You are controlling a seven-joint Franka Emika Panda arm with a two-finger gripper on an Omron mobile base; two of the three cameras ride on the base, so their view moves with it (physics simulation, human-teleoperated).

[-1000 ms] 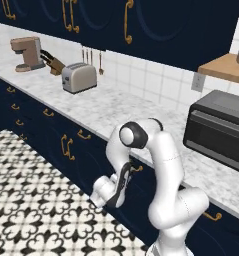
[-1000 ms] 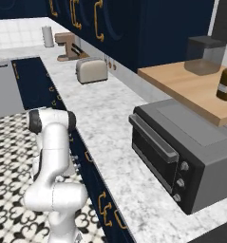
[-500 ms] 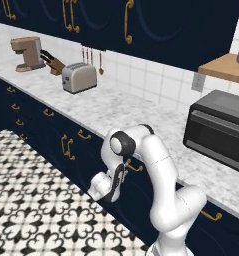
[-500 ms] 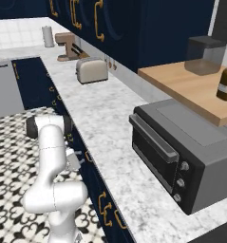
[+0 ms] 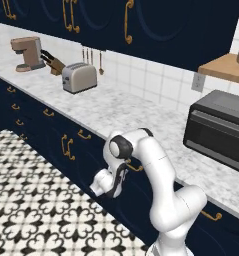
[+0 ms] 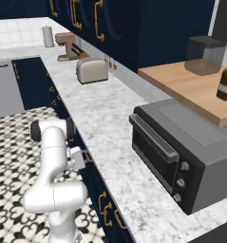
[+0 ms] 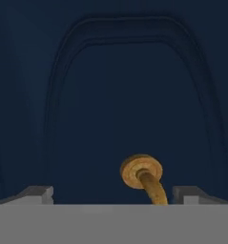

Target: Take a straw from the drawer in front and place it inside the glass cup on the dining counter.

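Facing the navy drawer (image 7: 134, 95), brass handle (image 7: 146, 181) between wide-apart jaws, nearer one fingertip (image 7: 189, 194).

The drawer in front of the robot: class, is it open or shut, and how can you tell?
Shut. The drawer front fills the hand view flat-on, its brass handle rising between the open gripper tips; nothing inside shows.

place: home kitchen; upper left: toaster (image 5: 79, 77), coffee machine (image 5: 27, 53), knife block (image 5: 53, 63); right: toaster oven (image 5: 218, 129); centre: marble worktop (image 5: 121, 114), navy cabinets (image 5: 51, 140); lower left: patterned tile floor (image 5: 31, 200)
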